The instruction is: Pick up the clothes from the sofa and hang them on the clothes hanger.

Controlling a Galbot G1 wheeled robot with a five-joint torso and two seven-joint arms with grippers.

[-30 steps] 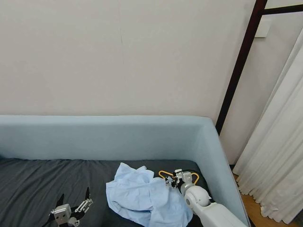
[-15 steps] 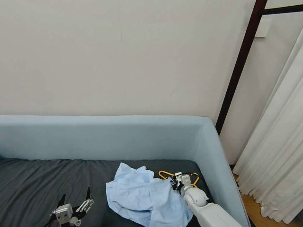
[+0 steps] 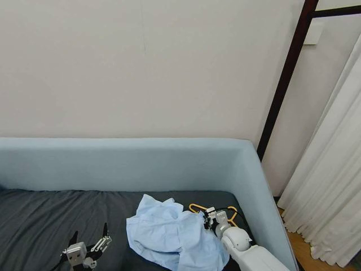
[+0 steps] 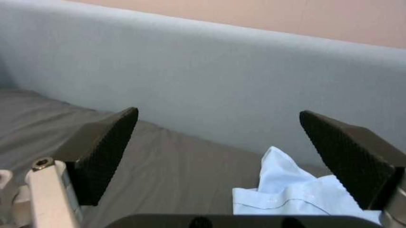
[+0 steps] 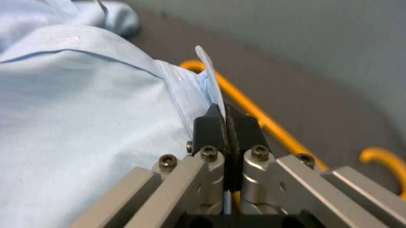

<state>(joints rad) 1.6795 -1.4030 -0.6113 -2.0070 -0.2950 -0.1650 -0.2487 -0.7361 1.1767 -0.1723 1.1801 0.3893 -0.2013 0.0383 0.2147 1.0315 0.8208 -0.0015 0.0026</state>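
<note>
1. The light blue shirt is seen lying crumpled on the dark grey seat of the sofa, toward its right end and near the front edge of the seat.
2. An orange hanger is found on the seat just right of the shirt, partly tucked under the cloth.
3. The right gripper is placed at the right edge of the shirt, close to the hanger. Its fingers are pressed together, and a thin edge of the blue fabric is pinched between them – it stands up from the tips.
4. The left gripper is held high over the bare seat, to the left of the shirt and apart from it. Its jaws are spread wide and nothing is held between them.
5. A dark pole is seen standing against the wall behind the right end of the sofa, and a white curtain hangs farther right.
</note>
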